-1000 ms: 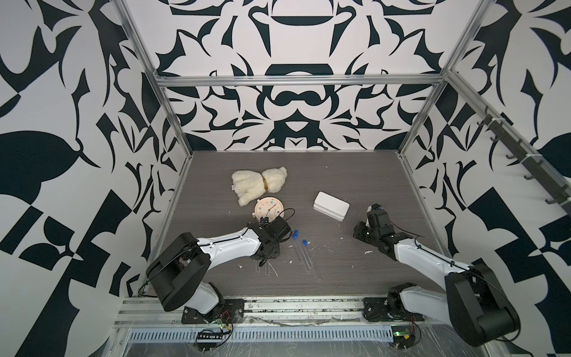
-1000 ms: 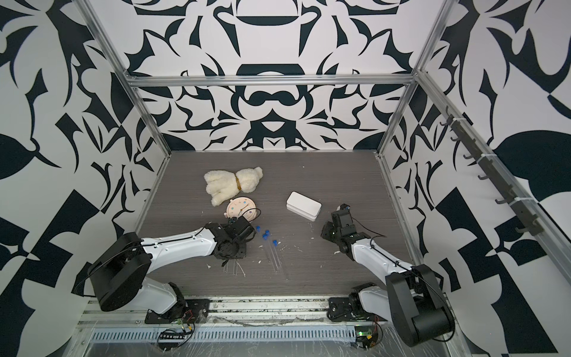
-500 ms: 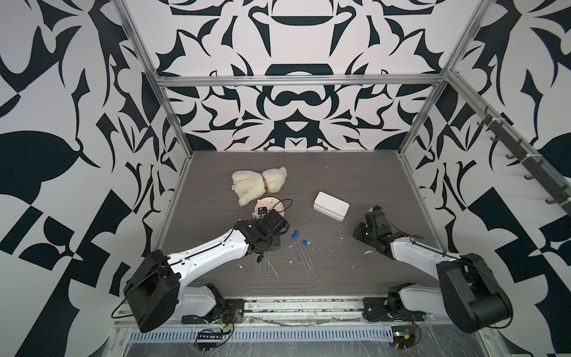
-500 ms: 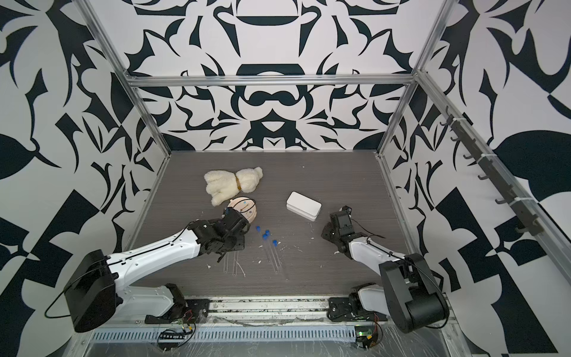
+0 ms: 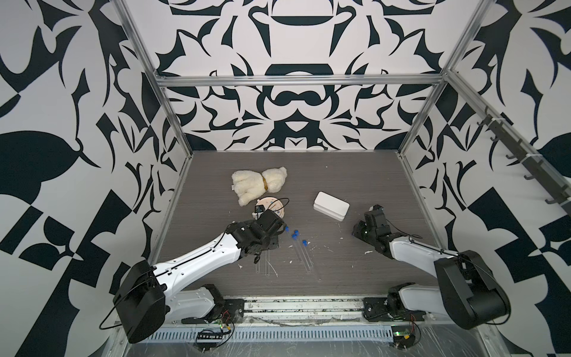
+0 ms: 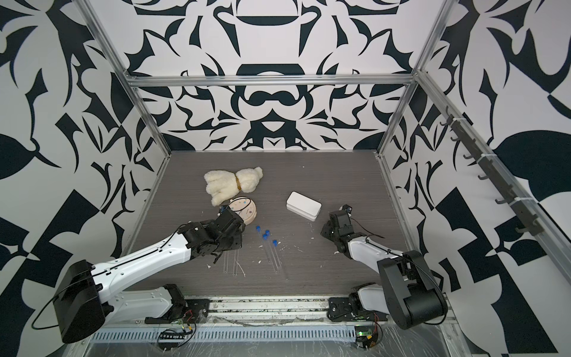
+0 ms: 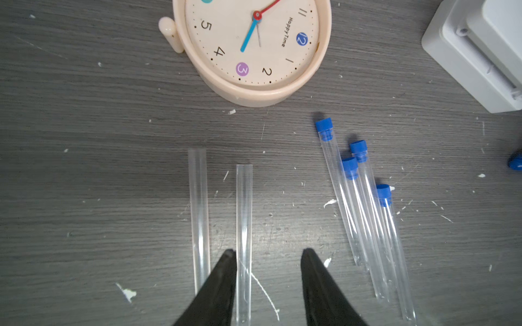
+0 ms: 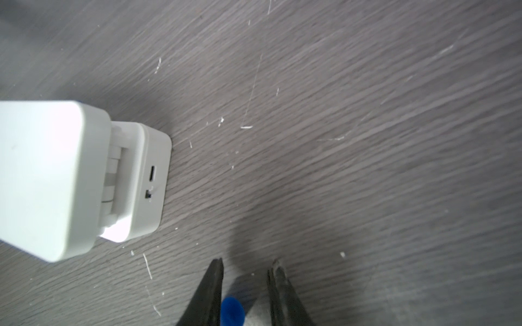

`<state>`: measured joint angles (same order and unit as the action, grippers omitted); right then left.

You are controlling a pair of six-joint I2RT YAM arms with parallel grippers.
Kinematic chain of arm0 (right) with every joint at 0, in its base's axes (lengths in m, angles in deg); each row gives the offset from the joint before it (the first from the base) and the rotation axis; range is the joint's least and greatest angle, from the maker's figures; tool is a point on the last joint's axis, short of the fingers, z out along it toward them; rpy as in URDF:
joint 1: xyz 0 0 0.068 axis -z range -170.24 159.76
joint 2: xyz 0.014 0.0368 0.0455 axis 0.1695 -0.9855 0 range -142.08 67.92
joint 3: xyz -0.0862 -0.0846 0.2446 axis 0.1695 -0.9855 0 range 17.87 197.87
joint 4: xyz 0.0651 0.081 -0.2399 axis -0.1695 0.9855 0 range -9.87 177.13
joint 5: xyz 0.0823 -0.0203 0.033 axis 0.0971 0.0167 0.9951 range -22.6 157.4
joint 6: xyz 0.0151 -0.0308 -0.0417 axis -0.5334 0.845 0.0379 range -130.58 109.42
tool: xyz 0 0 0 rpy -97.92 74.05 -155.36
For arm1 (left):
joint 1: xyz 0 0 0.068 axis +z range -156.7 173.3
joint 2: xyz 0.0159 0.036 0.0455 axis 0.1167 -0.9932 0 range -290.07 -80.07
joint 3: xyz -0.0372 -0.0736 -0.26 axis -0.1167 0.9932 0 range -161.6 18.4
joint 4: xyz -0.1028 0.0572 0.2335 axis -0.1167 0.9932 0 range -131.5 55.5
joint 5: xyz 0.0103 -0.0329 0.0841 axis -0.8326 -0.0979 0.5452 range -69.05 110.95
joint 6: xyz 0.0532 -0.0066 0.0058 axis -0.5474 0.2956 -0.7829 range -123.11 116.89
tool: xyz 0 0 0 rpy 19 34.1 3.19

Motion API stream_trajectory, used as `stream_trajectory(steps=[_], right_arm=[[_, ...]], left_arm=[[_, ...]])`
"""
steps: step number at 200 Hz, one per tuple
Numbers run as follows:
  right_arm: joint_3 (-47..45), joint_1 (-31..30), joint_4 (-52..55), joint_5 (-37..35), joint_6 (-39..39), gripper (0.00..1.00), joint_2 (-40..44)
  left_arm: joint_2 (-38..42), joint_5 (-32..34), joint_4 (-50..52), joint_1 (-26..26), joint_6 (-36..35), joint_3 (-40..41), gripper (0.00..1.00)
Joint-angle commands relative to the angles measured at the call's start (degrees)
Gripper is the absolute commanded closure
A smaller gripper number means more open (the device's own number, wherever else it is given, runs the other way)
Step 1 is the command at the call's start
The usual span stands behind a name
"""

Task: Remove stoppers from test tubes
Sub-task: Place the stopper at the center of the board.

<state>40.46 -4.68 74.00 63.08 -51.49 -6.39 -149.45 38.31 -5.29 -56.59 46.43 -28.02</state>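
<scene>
Where the left gripper (image 7: pixel 268 254) hangs: low over the dark wood-grain table (image 7: pixel 84 197), black fingers (image 7: pixel 221 290) spread. One of two bare transparent plastic test tubes (image 7: pixel 244 214) lies between them, close by one finger but not pinched.
Why there: it looks like a set-down spot. The two bare tubes lie side by side, apart from the rest, so opened and unopened don't mix.
Capped test tubes: four (image 7: pixel 362 225), fanned together near the round cream plastic clock (image 7: pixel 254 50), each with a bright blue plastic stopper (image 7: pixel 358 149) in its mouth.
Right gripper (image 8: pixel 246 268): well apart, beside the white rectangular plastic box (image 8: pixel 56 175). Its fingers are parted wider than the loose blue stopper (image 8: pixel 232 309) between them, a drop-off by the look of it. Whether the stopper rests on the table cannot be told.
Tally: two tubes open, four to go.
</scene>
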Motion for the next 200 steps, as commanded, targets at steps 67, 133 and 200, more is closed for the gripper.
stream_trajectory(steps=[67, 133, 200], right_arm=[[1.17, 0.06, 4.87, -0.31, 1.43, 0.68, 3.54], [7.15, 0.11, 15.13, 1.52, 6.47, 0.66, 13.81], [12.42, 0.03, 25.25, 12.32, 8.56, 0.67, 25.92]], left_arm=[[1.13, 0.5, -0.31, -0.3, -0.19, 1.15, 0.57], [2.17, 2.31, 1.68, -1.72, 0.09, -1.43, 0.57], [-3.2, 1.88, -0.28, -7.01, 2.02, -5.4, 0.58]])
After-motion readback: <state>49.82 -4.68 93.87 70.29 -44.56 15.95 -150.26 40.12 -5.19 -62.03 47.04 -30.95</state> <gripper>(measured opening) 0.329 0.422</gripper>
